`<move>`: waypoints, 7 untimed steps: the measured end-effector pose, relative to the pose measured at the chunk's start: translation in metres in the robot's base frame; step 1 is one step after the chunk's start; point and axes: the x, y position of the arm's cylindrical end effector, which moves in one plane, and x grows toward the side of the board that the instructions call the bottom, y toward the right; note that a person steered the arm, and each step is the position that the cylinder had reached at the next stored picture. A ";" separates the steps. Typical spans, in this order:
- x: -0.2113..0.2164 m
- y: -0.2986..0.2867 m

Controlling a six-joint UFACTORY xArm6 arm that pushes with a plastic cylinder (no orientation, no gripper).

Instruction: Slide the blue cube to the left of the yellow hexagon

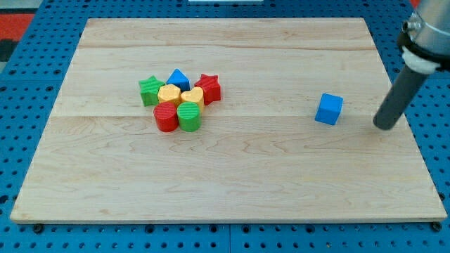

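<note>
The blue cube (pixel 328 109) stands alone on the right part of the wooden board (pixel 225 176). The yellow hexagon (pixel 169 93) sits in a tight cluster of blocks left of the board's middle. My tip (pixel 384 126) rests on the board to the right of the blue cube and slightly below it, with a gap between them. The rod slants up towards the view's top right.
The cluster around the yellow hexagon holds a green star (pixel 150 91), a blue triangular block (pixel 178 79), a red star (pixel 208 88), a yellow heart (pixel 192 96), a red cylinder (pixel 166 117) and a green cylinder (pixel 188 116). A blue pegboard (pixel 28 84) surrounds the board.
</note>
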 end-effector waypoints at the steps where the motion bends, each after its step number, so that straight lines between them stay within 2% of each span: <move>1: -0.019 -0.042; 2: -0.008 -0.097; 3: 0.008 -0.181; 4: 0.000 -0.193; 5: -0.007 -0.179; 6: -0.010 -0.210; 7: -0.025 -0.211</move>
